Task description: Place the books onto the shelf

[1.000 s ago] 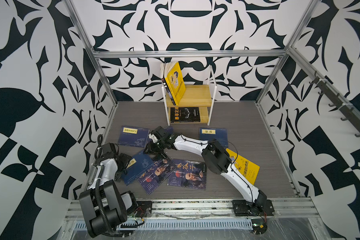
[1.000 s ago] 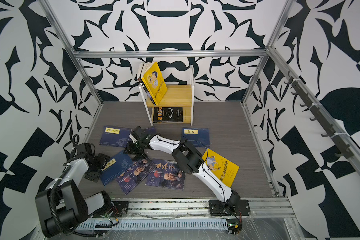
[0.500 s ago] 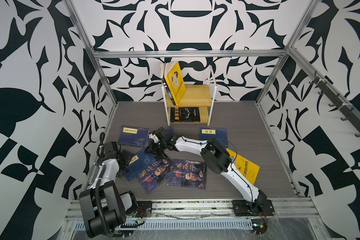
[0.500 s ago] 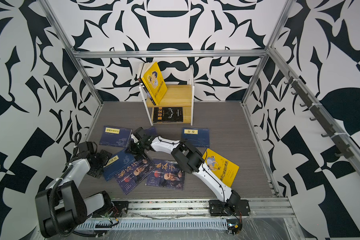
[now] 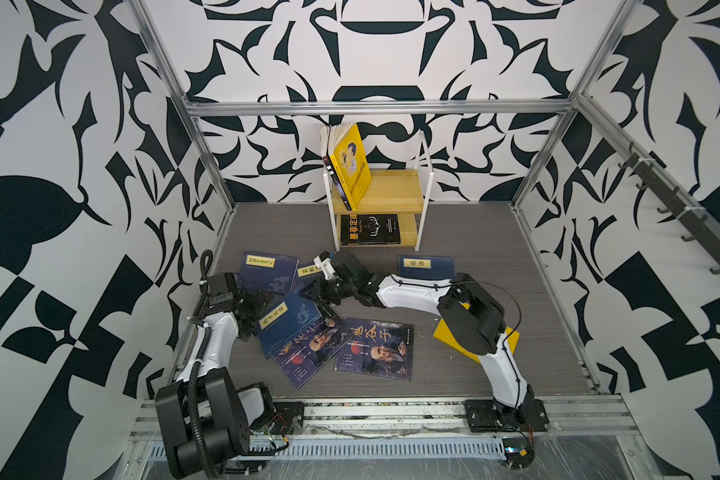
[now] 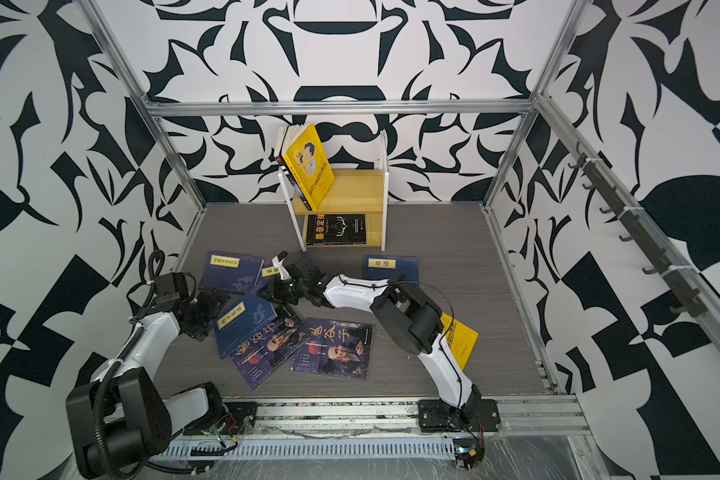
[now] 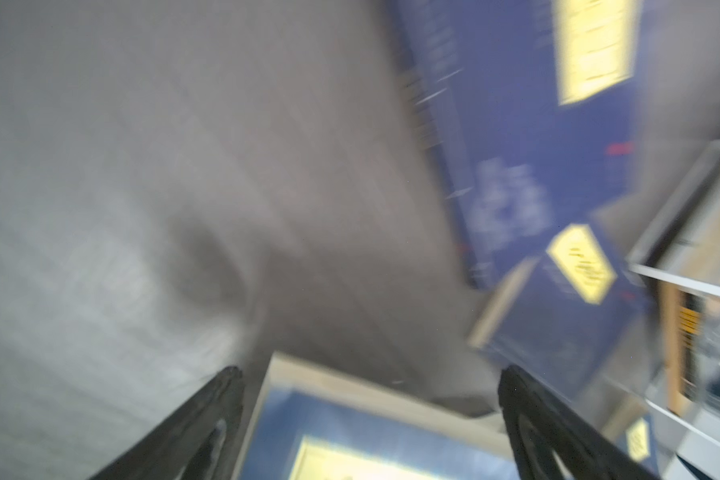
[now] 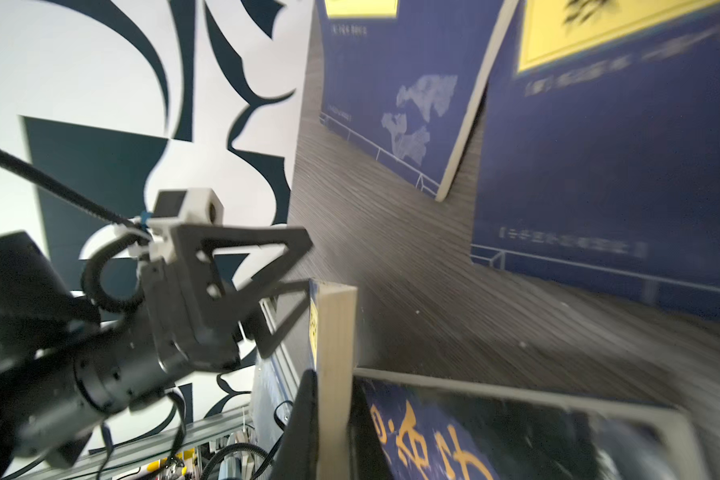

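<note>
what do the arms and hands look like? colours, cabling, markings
Both arms: white link shells, black joint housings, black bases on the aluminium rail. Left arm carries thick black corrugated conduit; right arm a thin black cable loop. Left hand has black fingers with triangular cut-outs; right hand is black too. Each has a white camera mount. No markings readable.

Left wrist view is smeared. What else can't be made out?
- Left wrist view: motion blur; yellow label text on navy paperback unreadable.
- Both top views: right arm covers most of bright yellow cartoon-cover book.
- Right wrist view: held navy yellow-labelled paperback hides right gripper's far finger.
</note>
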`<state>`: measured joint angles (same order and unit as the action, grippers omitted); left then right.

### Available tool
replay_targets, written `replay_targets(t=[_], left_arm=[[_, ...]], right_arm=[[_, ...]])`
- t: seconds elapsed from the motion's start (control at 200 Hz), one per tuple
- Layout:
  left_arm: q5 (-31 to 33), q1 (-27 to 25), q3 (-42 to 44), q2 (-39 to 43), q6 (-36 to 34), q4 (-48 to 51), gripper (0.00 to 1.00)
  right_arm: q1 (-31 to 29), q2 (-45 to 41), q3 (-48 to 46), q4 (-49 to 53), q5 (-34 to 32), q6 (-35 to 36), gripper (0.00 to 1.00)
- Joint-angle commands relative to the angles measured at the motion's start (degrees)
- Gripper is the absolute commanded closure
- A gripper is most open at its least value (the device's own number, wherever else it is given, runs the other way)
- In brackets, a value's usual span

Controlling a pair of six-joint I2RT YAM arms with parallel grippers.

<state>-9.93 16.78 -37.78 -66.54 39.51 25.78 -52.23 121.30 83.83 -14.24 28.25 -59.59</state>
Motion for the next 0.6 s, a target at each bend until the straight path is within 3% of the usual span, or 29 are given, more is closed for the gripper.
replay_targets(t=[0.0, 0.2, 0.33, 0.485, 0.59], left_arm=[[-3.84, -0.32, -5.98, 0.93, -6.91, -0.52, 0.01], [-18.08, -0.37, -11.09, 0.84, -10.84, -1.29, 0.0], [-22.55, -1.13, -11.43, 1.16, -10.71, -3.3, 0.01], [-33.62, -1.35, -8.38, 1.09, -4.35, -12.55, 0.0], [-36.58, -2.5, -8.19, 0.59, -0.56, -17.14, 0.0]], right_arm=[[3.12, -7.52, -6.08, -10.8, -3.07, -0.68, 1.0], [6.55, -16.98, -18.2, -16.82, -6.31, -0.5, 1.0], [8.98, -22.24, -26.19, -22.27, -8.87, -2.1, 1.0], [11.28, -26.99, -34.07, -33.04, -9.35, -5.89, 1.0], [12.44, -29.27, -36.81, -35.68, -10.19, -6.98, 1.0]])
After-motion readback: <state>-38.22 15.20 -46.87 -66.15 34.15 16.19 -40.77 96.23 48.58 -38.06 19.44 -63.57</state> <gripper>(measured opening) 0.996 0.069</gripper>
